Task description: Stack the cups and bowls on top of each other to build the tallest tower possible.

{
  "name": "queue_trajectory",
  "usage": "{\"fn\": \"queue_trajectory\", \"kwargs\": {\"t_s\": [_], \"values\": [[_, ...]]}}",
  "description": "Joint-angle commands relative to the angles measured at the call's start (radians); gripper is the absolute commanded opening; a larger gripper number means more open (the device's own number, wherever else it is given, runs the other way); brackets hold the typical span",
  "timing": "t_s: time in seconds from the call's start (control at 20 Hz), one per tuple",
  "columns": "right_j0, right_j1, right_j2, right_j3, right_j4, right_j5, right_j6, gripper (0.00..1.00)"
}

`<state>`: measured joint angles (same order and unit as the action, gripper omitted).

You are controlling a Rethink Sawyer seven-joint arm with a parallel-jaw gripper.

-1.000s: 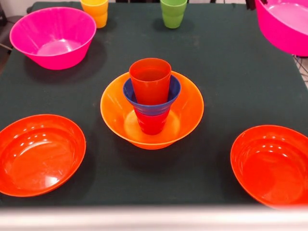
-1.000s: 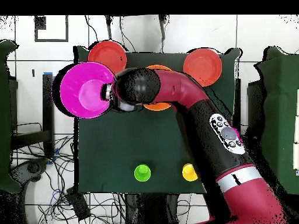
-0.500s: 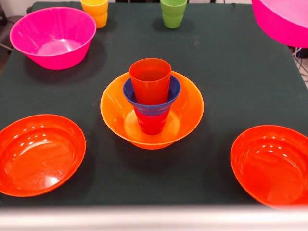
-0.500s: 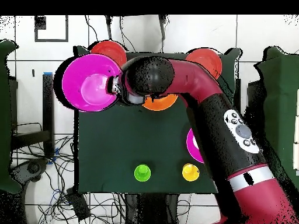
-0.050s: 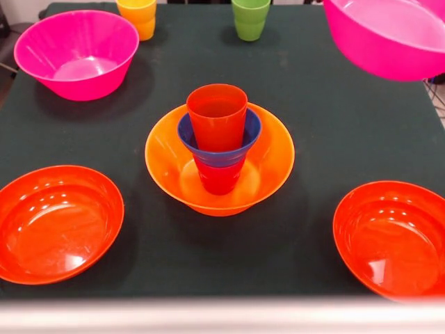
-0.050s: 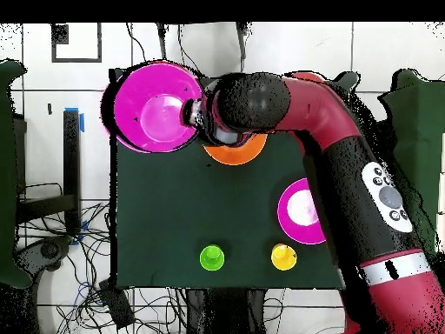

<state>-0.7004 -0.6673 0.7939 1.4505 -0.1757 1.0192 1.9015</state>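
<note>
Tower [image 5: 219, 149] sits mid-counter [image 5: 327, 139]: orange bowl [image 5: 268, 163] as base, red cup [image 5: 220, 177], blue cup [image 5: 250, 136], orange cup [image 5: 217, 115] on top. Pink bowl [image 5: 389, 35] hangs in the air at the edge, off the cloth, claw [image 6: 198, 123] clamped on its rim. Prob. carried high to clear the stack. Second pink bowl [image 5: 76, 52], two red bowls [image 5: 59, 223], yellow cup [image 5: 138, 15] & green cup [image 5: 250, 17] wait around

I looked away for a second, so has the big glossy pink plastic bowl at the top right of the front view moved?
Yes. The lifted pink bowl has moved left, toward the green cup.
</note>
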Motion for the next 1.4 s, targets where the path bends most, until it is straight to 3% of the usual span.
{"fn": "queue_trajectory", "kwargs": {"t_s": [0.05,0.45,0.75,1.4], "values": [[-0.013,0.108,0.03,-0.125,-0.099,0.152,-0.382,0.0],[-0.013,0.17,0.041,-0.229,-0.154,0.199,-0.432,0.0],[-0.031,0.128,0.062,-0.21,-0.152,0.218,-0.436,0.0],[-0.019,0.166,0.055,-0.351,-0.176,0.326,-0.53,0.0]]}}
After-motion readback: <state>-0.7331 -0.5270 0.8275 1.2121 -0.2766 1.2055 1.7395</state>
